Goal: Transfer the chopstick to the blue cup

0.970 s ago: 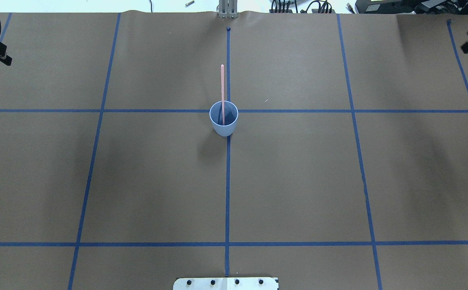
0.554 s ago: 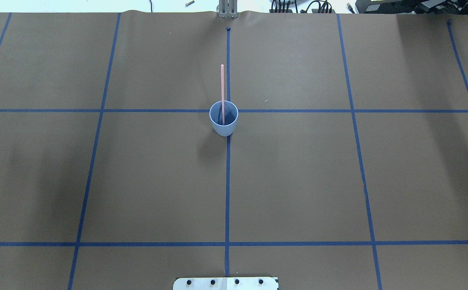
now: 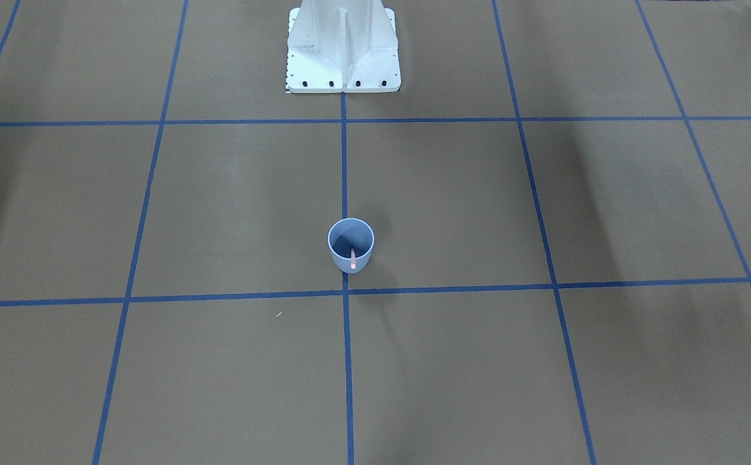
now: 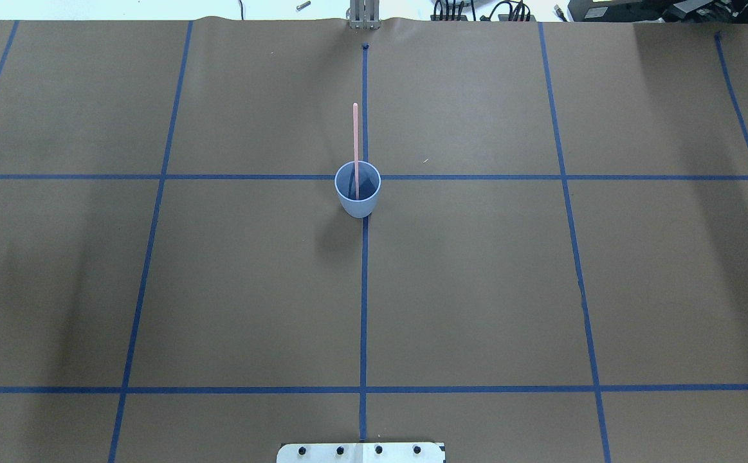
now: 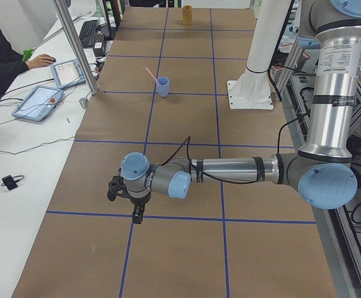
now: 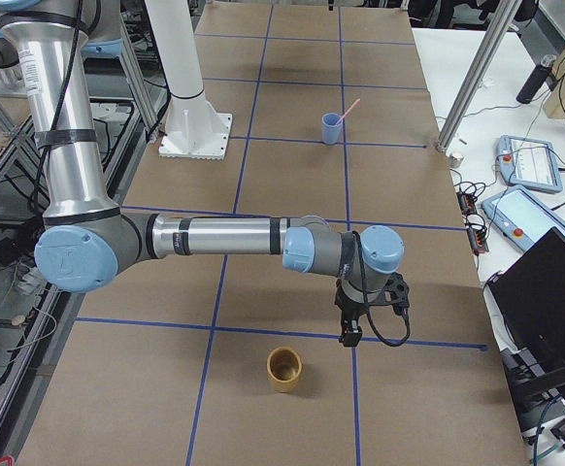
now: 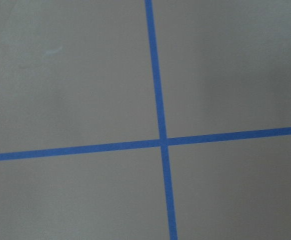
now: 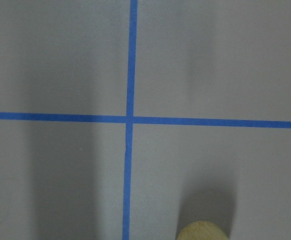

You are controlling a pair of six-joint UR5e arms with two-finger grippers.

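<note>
The pale blue cup (image 4: 357,200) stands upright at the table's middle, on the crossing of two blue tape lines. One pink chopstick (image 4: 355,132) stands in it and leans over the far rim. Both also show in the front view, the cup (image 3: 349,262) with the chopstick's end (image 3: 352,258) at its near rim. My left gripper (image 5: 136,217) shows only in the left side view, well above the table's left end, far from the cup (image 5: 162,87). My right gripper (image 6: 348,337) shows only in the right side view, at the right end. I cannot tell whether either is open or shut.
A tan cylindrical cup (image 6: 284,369) stands on the table just beside my right gripper and shows at the bottom of the right wrist view (image 8: 203,231). The white robot base (image 3: 343,45) stands at the near edge. Tablets and cables lie on the white side bench (image 6: 530,184).
A second ago both grippers showed at the far left and far right edges of the overhead view. They have moved outward and out of it. The cup and chopstick have not moved.
</note>
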